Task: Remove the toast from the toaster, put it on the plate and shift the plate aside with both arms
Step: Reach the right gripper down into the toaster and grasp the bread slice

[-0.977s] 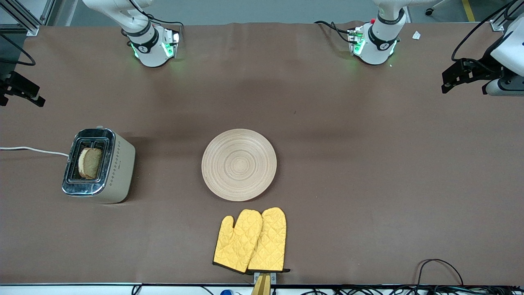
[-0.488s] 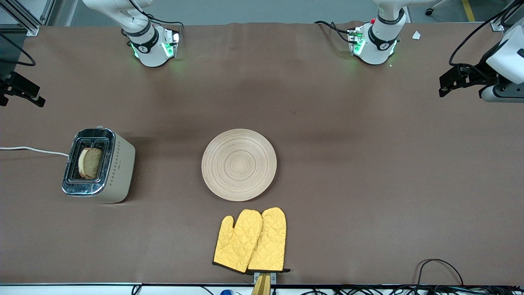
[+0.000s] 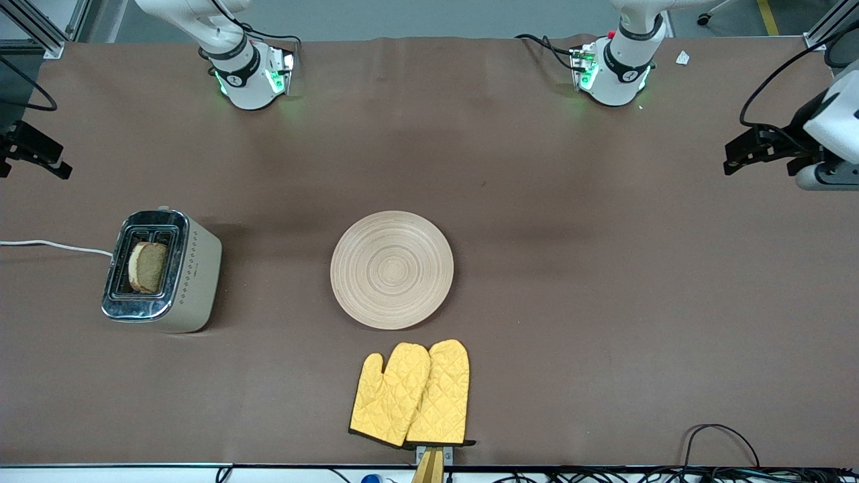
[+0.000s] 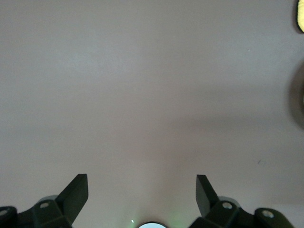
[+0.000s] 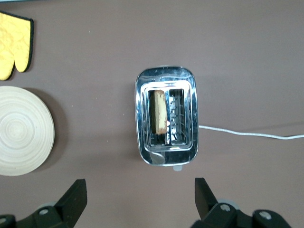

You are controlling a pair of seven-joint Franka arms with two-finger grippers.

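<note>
The bench (image 3: 604, 302) carries the plate (image 3: 392, 270) at its middle. The toaster (image 3: 161, 271) stands toward the right arm's end. The toast (image 3: 147, 267) stands upright in one slot (its lower part hidden). The left end effector (image 4: 141, 190) hangs spread over bare bench at its own end; the right end effector (image 5: 140, 195), partly cut off, hangs spread near the toaster.

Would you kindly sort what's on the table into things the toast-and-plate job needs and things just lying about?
Needed:
toast in the toaster
wooden plate
left gripper, open
right gripper, open above the toaster

Lying about:
yellow oven mitts
</note>
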